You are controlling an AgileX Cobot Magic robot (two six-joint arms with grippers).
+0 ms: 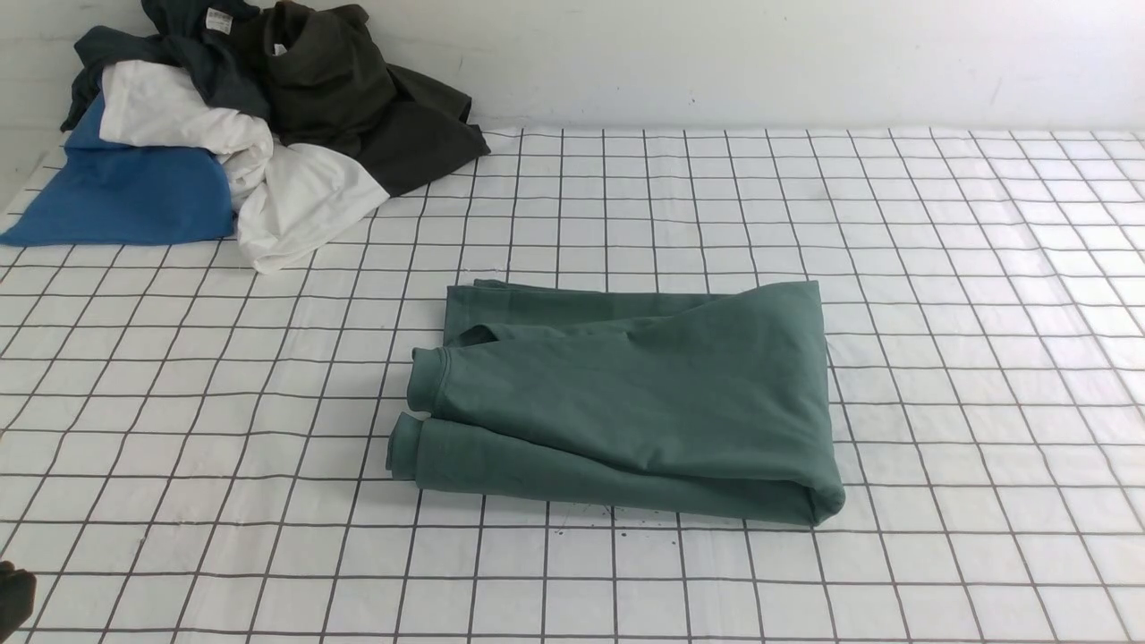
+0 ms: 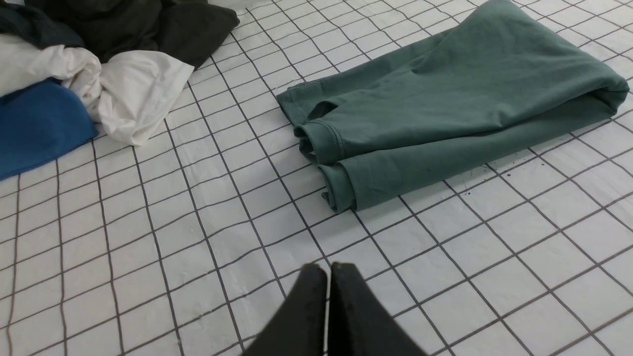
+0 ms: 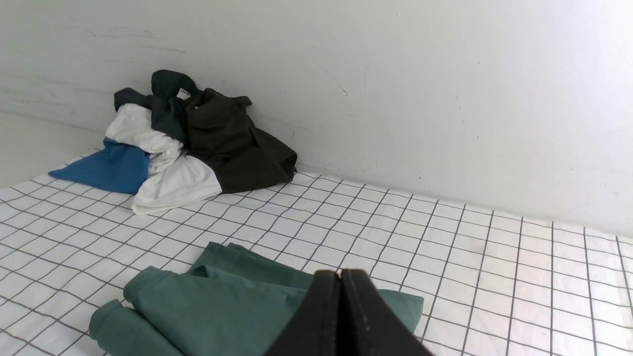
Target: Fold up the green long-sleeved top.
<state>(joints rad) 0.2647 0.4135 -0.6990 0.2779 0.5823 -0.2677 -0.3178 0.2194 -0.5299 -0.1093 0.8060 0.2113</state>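
The green long-sleeved top (image 1: 626, 394) lies folded into a thick rectangular bundle in the middle of the gridded table, rolled edges facing left. It also shows in the left wrist view (image 2: 445, 104) and the right wrist view (image 3: 222, 306). My left gripper (image 2: 328, 269) is shut and empty, hovering over bare grid a little short of the top's near-left corner; only a dark tip of that arm (image 1: 13, 590) shows at the front view's lower left edge. My right gripper (image 3: 340, 275) is shut with nothing in it, raised on the near side of the top, outside the front view. No logo shows.
A heap of other clothes sits at the table's far left corner against the wall: a bright blue garment (image 1: 125, 192), a white one (image 1: 286, 197) and a dark olive-black one (image 1: 358, 98). The white wall (image 1: 760, 54) runs along the table's far edge.
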